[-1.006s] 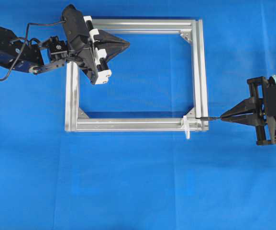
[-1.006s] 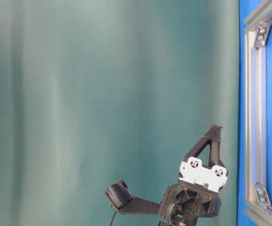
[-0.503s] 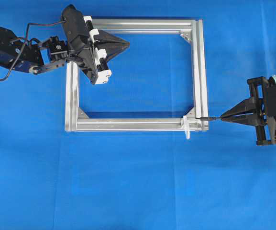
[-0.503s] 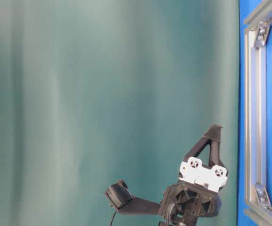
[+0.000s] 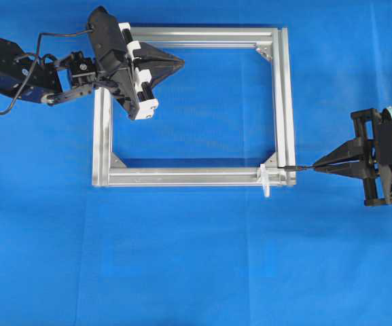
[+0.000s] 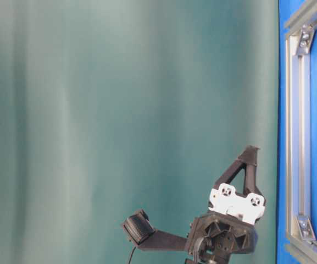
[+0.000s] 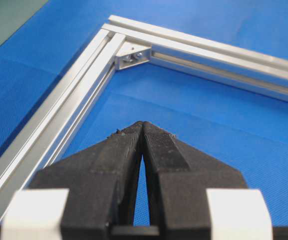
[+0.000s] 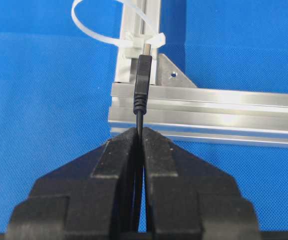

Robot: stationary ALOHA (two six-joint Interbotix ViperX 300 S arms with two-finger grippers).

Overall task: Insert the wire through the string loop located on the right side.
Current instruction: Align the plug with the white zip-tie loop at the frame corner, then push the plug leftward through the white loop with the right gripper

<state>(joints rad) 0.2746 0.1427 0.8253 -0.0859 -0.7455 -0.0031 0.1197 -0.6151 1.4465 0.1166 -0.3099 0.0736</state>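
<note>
Looking down from overhead, the right gripper at 3 o'clock reaches level toward the frame, clamped on the wire, while the left gripper at 11 o'clock hovers pinched together, holding nothing. Through the right wrist view the plug tip sits just short of the string loop arching toward 11 o'clock, so a straight push risks jamming against the tie's head rather than threading the loop

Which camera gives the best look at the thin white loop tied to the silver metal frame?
The right wrist view: the thin white string loop fills the top, just beyond the black plug. Overhead it is a tiny white speck on the frame. The table-level and left wrist views miss it.
</note>
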